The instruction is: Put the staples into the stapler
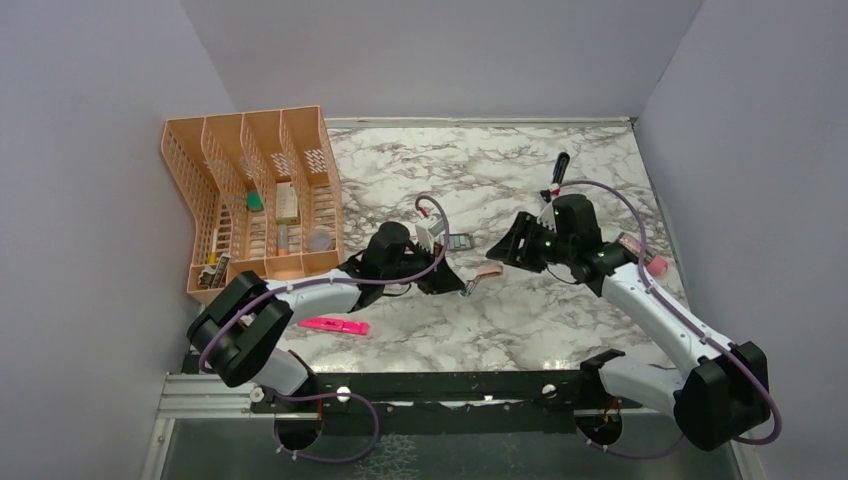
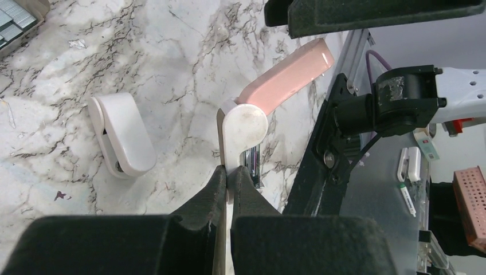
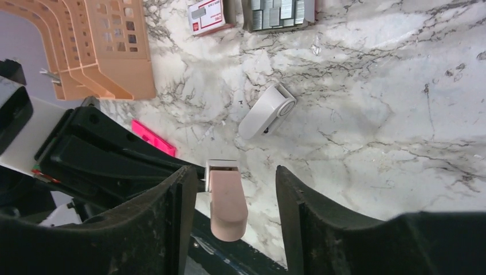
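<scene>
The stapler is a small white hinged body with a peach-pink top arm swung open and a metal channel showing below the hinge. My left gripper is shut on its white base and holds it above the marble, near the middle of the table. My right gripper is open, with the pink arm just beyond its fingertips and a clear gap on the right side. The staples lie as silvery blocks in a small tray, beside a red-and-white box.
A white capsule-shaped piece lies on the marble near the stapler. A pink highlighter lies at the front left. An orange mesh organiser stands at the back left. A black pen-like tool lies at the back right.
</scene>
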Robot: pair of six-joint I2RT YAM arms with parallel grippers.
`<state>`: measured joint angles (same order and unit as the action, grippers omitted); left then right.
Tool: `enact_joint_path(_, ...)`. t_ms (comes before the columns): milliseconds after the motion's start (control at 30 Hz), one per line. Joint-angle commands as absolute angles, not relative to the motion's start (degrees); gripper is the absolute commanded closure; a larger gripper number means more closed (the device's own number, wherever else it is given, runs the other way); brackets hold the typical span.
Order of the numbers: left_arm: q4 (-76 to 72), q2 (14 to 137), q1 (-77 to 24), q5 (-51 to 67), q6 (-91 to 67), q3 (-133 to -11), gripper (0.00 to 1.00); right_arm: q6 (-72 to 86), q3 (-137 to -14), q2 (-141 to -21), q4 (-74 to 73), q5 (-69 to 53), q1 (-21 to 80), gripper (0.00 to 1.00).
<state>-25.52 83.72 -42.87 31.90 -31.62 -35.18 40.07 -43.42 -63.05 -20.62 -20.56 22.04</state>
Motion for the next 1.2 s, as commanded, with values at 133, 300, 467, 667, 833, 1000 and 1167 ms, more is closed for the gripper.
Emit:
enact_joint_path(133, -26.1, 86.1, -43.5, 32.8, -34.7, -39.0, 1.00, 40.5, -39.4, -61.9, -13.5, -26.0, 22.0, 0.24)
enact_joint_path(300, -26.5, 87.6, -44.1, 31.9, -36.2, -40.6, 1.00, 40.4, -37.2, -62.2, -11.2, -28.8, 22.0, 0.20)
enact_joint_path(467, -27.3, 88.2, -44.6, 32.1, -36.8, -41.4, 1.00, 41.2, -35.5, -63.7, -9.5, -29.7, 22.0, 0.23)
enact_joint_path(667, -28.7, 88.5, -45.2, 32.1, -38.2, -40.4, 1.00, 42.1, -34.1, -65.5, -6.9, -31.2, 22.0, 0.42)
enact_joint_path(833, -29.7, 88.5, -45.4, 32.3, -38.7, -40.0, 1.00, 42.8, -33.5, -66.9, -5.7, -31.9, 22.0, 0.54)
enact_joint_path(1000, -29.9, 88.9, -45.4, 31.8, -38.1, -40.0, 0.93, 43.4, -33.8, -66.9, -7.0, -30.4, 22.0, 0.68)
enact_joint_path(1167, -29.0, 87.9, -45.2, 28.0, -35.3, -38.6, 0.50, 40.2, -37.0, -68.2, -14.5, -22.8, 22.0, 0.73)
